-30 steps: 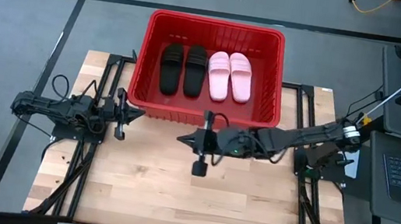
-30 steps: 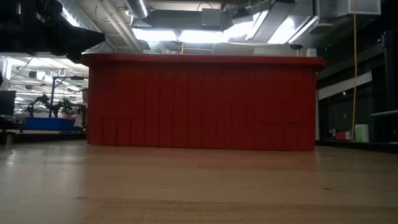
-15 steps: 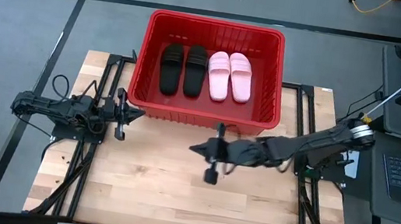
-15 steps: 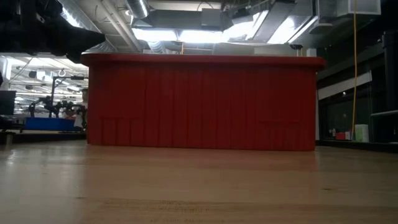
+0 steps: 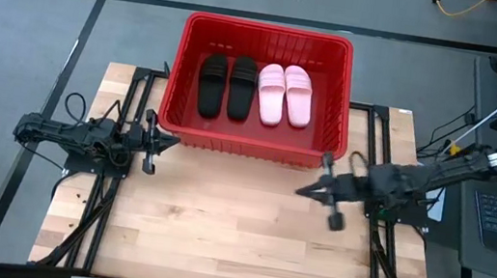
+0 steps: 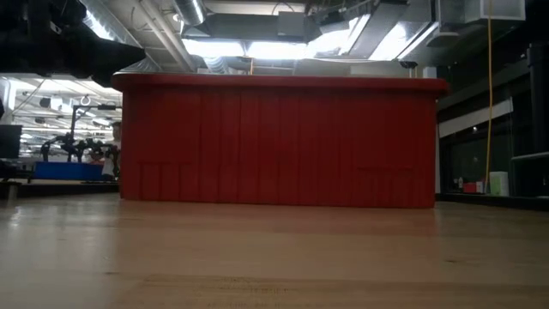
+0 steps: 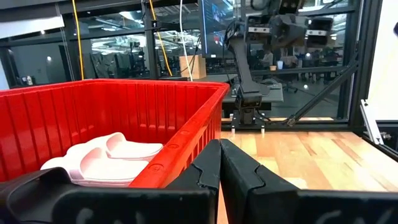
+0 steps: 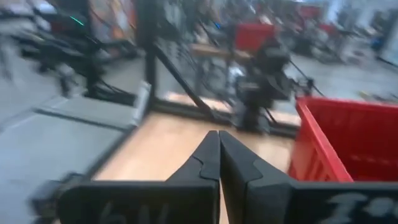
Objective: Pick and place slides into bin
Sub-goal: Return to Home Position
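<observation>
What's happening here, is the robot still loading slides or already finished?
All four slides lie in the bin: the black pair toward the left arm's side, the pink pair beside it. Nothing is left on the table. The right gripper, shut and empty, is withdrawing from mid-table toward its base. The left gripper waits shut by the bin's near left corner.
</observation>
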